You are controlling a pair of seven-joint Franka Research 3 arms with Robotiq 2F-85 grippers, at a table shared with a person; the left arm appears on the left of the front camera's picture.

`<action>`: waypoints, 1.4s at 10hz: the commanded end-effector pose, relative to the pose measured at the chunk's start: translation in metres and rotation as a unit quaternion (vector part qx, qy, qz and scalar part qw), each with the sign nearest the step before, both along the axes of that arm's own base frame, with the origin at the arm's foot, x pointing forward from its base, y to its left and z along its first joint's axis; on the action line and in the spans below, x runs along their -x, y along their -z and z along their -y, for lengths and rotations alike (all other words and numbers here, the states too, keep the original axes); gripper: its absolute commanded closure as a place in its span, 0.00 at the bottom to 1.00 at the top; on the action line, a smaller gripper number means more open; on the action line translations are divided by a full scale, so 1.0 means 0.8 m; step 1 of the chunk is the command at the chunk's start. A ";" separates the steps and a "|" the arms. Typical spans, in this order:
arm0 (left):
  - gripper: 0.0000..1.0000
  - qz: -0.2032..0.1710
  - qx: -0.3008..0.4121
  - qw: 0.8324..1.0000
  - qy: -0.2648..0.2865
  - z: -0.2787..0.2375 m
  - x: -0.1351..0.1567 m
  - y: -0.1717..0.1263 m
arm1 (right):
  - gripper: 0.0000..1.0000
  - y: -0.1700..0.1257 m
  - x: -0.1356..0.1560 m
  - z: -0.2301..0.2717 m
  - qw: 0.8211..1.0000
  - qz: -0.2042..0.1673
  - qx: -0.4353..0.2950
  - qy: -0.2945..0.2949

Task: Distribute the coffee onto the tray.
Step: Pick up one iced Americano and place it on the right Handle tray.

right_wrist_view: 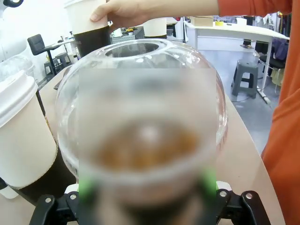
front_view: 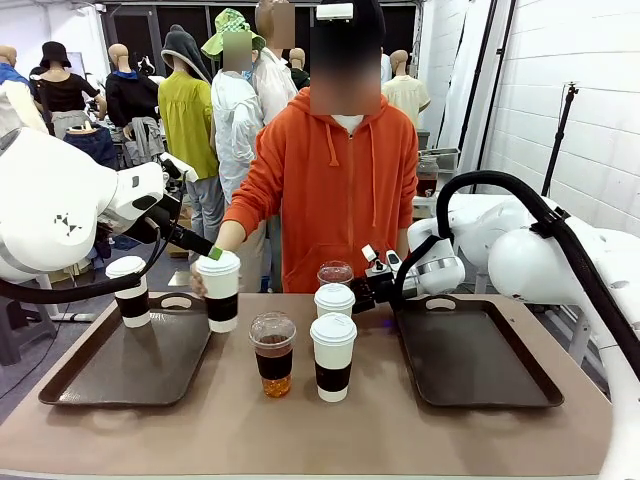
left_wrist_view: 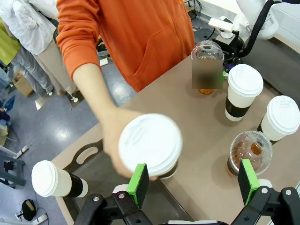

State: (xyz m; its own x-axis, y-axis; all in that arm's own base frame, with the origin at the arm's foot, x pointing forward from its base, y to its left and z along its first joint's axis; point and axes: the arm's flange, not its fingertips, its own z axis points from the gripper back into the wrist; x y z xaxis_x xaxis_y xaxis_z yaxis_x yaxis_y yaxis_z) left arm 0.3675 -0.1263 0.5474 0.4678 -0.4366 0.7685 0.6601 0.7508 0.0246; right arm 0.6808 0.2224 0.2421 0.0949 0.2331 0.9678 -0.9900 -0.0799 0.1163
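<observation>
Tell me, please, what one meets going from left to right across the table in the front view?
The leftmost paper cup → paper cup in the person's hand → clear dome-lidded cup → front paper cup → right tray.

We see a brown counter (front_view: 300,430), and across it a person in an orange hooded top (front_view: 335,190), with a white block wall (front_view: 570,60) and a thin black stand (front_view: 562,130) behind on the right. From the left wrist we look down on a blue-grey floor (left_wrist_view: 51,126) with a cardboard box (left_wrist_view: 21,84) on it. From the right wrist we find a grey stool (right_wrist_view: 248,77) beside a long white table (right_wrist_view: 234,33), and a black chair (right_wrist_view: 35,44) well apart from them.
</observation>
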 end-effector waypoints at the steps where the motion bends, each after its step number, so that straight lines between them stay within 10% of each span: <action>1: 0.00 -0.001 0.003 1.000 -0.001 -0.001 0.000 0.000 | 0.16 -0.004 -0.012 -0.005 1.000 -0.022 0.011 -0.012; 2: 0.00 -0.001 0.003 1.000 -0.001 -0.001 0.000 0.000 | 0.35 -0.003 -0.012 -0.003 1.000 -0.014 0.000 0.002; 14: 0.00 -0.001 0.003 1.000 -0.001 -0.001 0.000 0.000 | 0.35 -0.111 0.016 0.120 0.997 -0.025 0.001 0.072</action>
